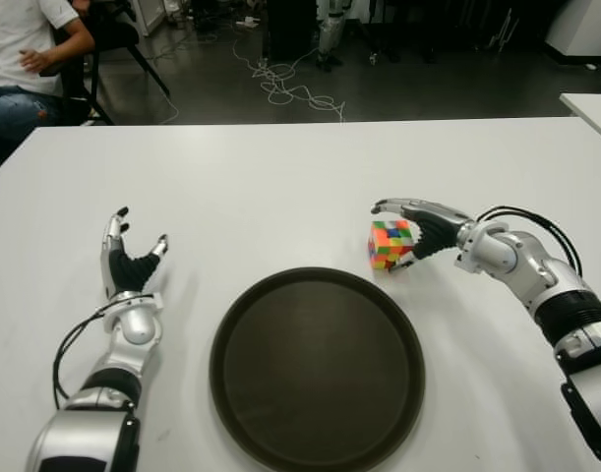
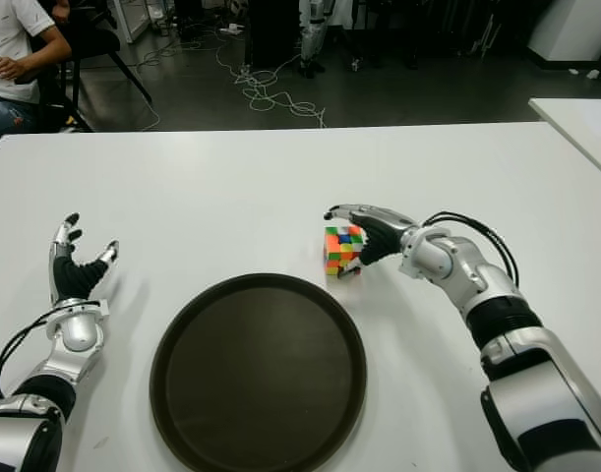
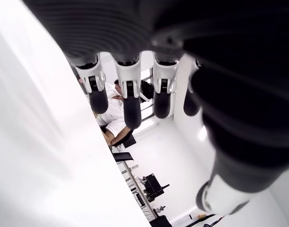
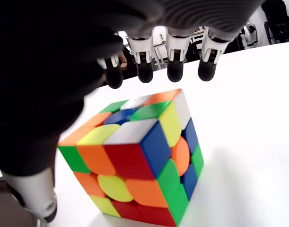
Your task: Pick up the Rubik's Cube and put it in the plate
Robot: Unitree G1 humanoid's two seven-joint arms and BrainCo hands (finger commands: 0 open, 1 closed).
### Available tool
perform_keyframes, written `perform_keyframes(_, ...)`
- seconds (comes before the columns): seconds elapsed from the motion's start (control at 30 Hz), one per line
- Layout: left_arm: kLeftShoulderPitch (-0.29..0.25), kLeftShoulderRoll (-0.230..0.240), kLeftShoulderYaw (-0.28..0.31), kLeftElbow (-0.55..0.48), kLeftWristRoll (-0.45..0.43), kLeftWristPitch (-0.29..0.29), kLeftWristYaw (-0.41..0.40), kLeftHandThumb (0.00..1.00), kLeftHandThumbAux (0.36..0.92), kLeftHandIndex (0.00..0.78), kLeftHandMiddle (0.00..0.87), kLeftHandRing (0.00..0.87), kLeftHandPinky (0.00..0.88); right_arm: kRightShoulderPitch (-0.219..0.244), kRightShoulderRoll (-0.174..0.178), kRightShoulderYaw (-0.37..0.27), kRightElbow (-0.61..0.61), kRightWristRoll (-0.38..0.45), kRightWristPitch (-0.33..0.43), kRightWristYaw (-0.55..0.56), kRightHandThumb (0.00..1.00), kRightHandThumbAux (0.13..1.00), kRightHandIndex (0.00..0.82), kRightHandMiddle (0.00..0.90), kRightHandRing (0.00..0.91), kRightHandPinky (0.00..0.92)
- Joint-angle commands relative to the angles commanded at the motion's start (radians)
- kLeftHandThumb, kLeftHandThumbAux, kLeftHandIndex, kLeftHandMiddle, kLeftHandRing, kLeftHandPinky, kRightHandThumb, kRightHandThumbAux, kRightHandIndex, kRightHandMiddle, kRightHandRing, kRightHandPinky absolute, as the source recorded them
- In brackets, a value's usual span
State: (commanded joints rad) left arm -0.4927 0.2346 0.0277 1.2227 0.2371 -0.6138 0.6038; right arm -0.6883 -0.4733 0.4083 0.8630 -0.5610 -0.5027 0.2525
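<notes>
The Rubik's Cube stands on the white table, just past the far right rim of the dark round plate. My right hand cups it from the right. Its fingers stretch straight out over the cube's top without touching it, and the thumb sits low beside the cube's near corner. The hand is open around the cube. My left hand shows to the left of the plate, fingers spread upward and holding nothing.
A seated person is beyond the table's far left corner. Cables lie on the floor behind the table. Another white table's corner shows at the far right.
</notes>
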Motion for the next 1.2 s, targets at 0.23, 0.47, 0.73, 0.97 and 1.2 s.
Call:
perform_keyframes(0.23,0.0,0.0,0.002,0.001,-0.002,0.006,-0.001,0.0,0.761,0.115,0.12,0.122,0.1,0.006,0.008,-0.007,0.007,0.019,-0.005,0.007,0.0,0.686,0.02,0.046,0.056,0.038)
perform_keyframes(0.47,0.0,0.0,0.005,0.003,-0.009,0.002,-0.016,0.0,0.784,0.118,0.12,0.121,0.101,0.009,0.012,-0.013,0.004,0.036,-0.003,0.027,0.0,0.712,0.017,0.036,0.046,0.028)
perform_keyframes(0.73,0.002,0.001,0.002,-0.003,-0.005,-0.009,-0.017,0.0,0.761,0.115,0.113,0.116,0.1,0.005,0.009,-0.01,0.001,0.033,-0.003,0.037,0.0,0.727,0.023,0.047,0.059,0.037)
perform_keyframes(0.97,0.002,0.001,0.001,-0.003,-0.002,-0.002,-0.01,0.0,0.766,0.117,0.12,0.123,0.104,0.006,0.007,-0.008,-0.003,0.028,-0.003,0.035,0.0,0.734,0.023,0.049,0.06,0.033)
perform_keyframes(1.2,0.001,-0.002,0.005,-0.003,-0.006,-0.004,-0.009,0.0,0.777,0.124,0.127,0.124,0.1,0.016,0.017,-0.025,-0.001,0.056,-0.013,0.033,0.0,0.751,0.031,0.057,0.075,0.055)
